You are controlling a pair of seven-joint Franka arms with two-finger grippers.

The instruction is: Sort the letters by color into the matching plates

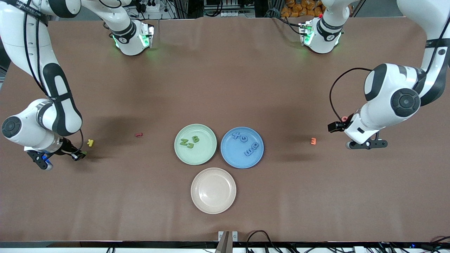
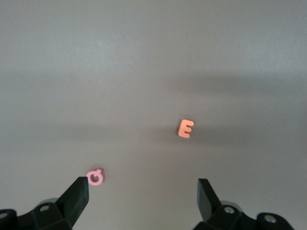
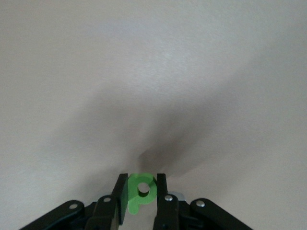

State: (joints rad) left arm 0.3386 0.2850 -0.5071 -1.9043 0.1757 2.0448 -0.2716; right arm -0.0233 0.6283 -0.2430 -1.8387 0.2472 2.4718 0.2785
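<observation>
The right gripper (image 3: 140,191), over the bench near the right arm's end, pinches a green letter (image 3: 139,190); in the front view the letter is barely visible. The left gripper (image 2: 144,191) hangs wide open near the left arm's end, a pink letter (image 2: 95,177) just beside one finger, an orange letter (image 2: 185,128) farther off. Mid-bench, the green plate (image 1: 207,154) holds three green letters (image 1: 190,142); the blue plate (image 1: 230,156) holds four blue letters (image 1: 248,144); the cream plate (image 1: 213,207) lies toward the front edge
</observation>
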